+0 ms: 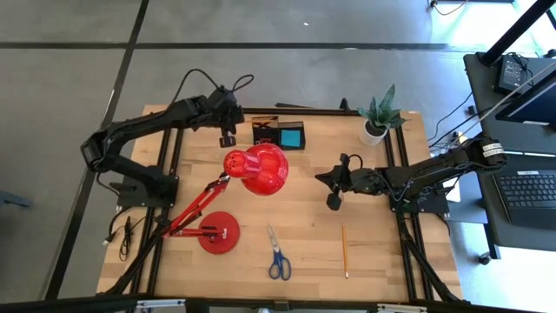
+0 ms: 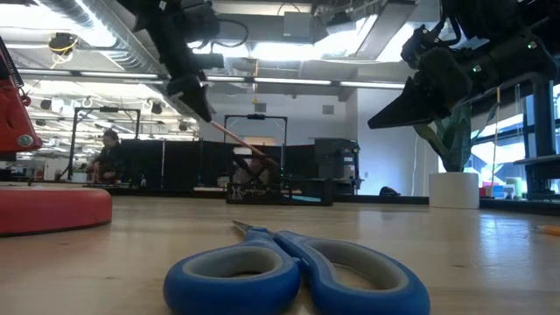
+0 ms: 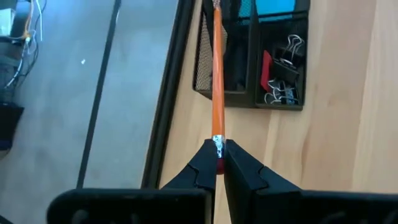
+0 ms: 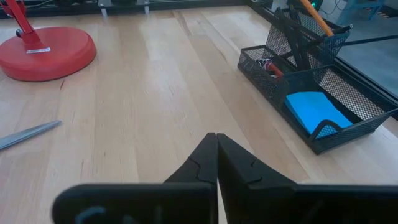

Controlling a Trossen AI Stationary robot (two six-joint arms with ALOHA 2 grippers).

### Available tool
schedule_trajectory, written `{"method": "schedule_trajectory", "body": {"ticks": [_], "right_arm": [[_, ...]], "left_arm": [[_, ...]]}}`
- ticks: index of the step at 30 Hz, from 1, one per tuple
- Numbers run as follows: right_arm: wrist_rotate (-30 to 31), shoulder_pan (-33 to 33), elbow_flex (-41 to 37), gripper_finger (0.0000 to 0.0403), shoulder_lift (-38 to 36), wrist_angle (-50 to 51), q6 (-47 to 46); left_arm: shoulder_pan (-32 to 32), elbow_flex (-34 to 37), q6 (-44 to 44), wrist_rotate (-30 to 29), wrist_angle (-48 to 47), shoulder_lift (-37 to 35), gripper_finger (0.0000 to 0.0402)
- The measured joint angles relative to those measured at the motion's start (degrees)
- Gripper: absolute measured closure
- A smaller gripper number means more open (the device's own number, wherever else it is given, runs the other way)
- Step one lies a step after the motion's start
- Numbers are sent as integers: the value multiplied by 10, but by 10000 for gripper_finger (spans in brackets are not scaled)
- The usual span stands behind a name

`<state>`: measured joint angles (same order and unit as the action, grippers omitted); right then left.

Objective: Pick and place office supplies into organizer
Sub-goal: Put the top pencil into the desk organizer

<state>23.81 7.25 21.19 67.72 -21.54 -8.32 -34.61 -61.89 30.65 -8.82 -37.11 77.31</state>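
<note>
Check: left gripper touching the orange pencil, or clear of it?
Touching. In the left wrist view the left gripper has its fingers closed on the eraser end of the pencil, no gap either side; the pencil's far end points into the organizer.

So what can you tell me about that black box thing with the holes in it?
The organizer is a black wire-mesh desk box standing upright near the table's far edge, beside the red lamp's head. It has a tall cup section and lower trays. One tray holds a blue pad, another holds black binder clips. An orange pencil, gripped at its eraser end by the shut left tool, reaches into the tall section.
</note>
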Motion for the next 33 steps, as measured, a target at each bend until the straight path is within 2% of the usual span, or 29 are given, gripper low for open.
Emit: {"method": "schedule_trajectory", "body": {"ticks": [10,17,20,33], "right_arm": [[0,0,0,396,0,1,0],[0,0,0,396,0,2,0],[0,0,0,396,0,2,10],[0,0,0,396,0,-1,12]], "left_arm": [[1,-7,19,-11,-14,37,394],[13,-55,10,-26,-69,37,394],[20,-64,11,-13,-77,37,394],[30,-80,36,-23,-86,80,393]]}}
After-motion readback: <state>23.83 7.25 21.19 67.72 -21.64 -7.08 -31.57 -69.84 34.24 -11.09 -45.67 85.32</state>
